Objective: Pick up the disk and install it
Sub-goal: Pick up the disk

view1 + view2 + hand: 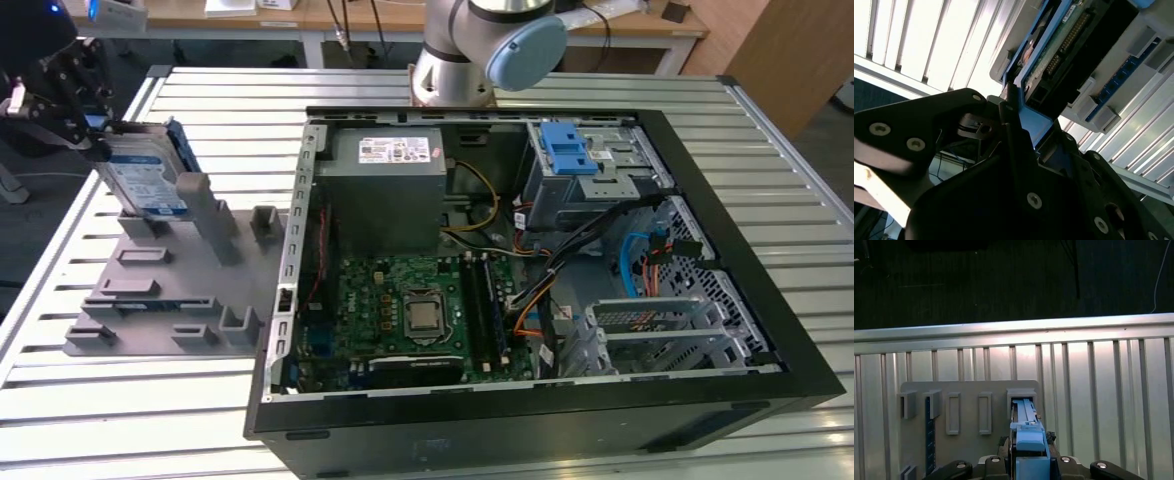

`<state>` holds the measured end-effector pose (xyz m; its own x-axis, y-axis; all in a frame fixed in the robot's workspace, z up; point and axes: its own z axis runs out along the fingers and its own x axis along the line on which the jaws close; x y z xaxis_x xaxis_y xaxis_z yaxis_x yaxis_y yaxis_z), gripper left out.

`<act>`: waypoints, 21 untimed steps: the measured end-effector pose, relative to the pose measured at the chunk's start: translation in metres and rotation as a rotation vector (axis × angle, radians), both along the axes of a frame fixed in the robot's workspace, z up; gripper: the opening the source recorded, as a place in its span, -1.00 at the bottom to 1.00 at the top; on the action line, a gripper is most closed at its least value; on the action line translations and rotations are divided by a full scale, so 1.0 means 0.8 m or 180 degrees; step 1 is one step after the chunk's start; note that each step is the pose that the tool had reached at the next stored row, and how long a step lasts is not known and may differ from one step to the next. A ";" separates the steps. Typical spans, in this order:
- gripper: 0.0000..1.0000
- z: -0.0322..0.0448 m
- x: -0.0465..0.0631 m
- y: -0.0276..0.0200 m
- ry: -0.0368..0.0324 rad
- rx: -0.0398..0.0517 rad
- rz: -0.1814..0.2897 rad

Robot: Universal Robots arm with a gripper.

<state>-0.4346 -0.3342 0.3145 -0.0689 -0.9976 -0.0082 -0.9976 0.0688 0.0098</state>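
The disk [144, 172], a silver drive in a blue plastic carrier, stood on edge at the exterior view's far left, its white-and-blue label facing the camera. The black gripper [96, 135] had its jaws clenched on the disk's upper end. In the second wrist view, a black fingertip [1013, 107] pressed against the blue carrier edge, and the drive's green circuit board side ran away beyond it. In the first wrist view, the carrier's blue edge led out from between the jaws, and its far end met a raised slot block of the grey holder plate [969, 390].

That holder plate lay flat on the slatted metal bench [134, 420] and carried several upright grey posts and slot blocks. The disk's lower end sat among the posts at the plate's far corner. Whether it rested in a slot or hung just above one could not be told.

Just beside the plate, toward the exterior view's right, an open black computer case [534, 425] lay on its side. Inside were a green motherboard [400, 290], a grey power supply [387, 190] and, farther back, a metal drive cage with a blue latch [574, 155]. Beyond the case rose the arm's grey base [461, 60].
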 end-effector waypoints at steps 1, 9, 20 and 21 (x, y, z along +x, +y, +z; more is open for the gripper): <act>-0.27 0.0018 0.000 0.0000 0.0000 0.0000 0.0000; -0.27 0.0163 0.000 0.0000 0.0000 0.0000 0.0000; -0.27 0.0331 0.000 0.0000 0.0000 0.0000 0.0000; -0.27 0.0337 0.000 0.0000 -0.0001 0.0000 0.0000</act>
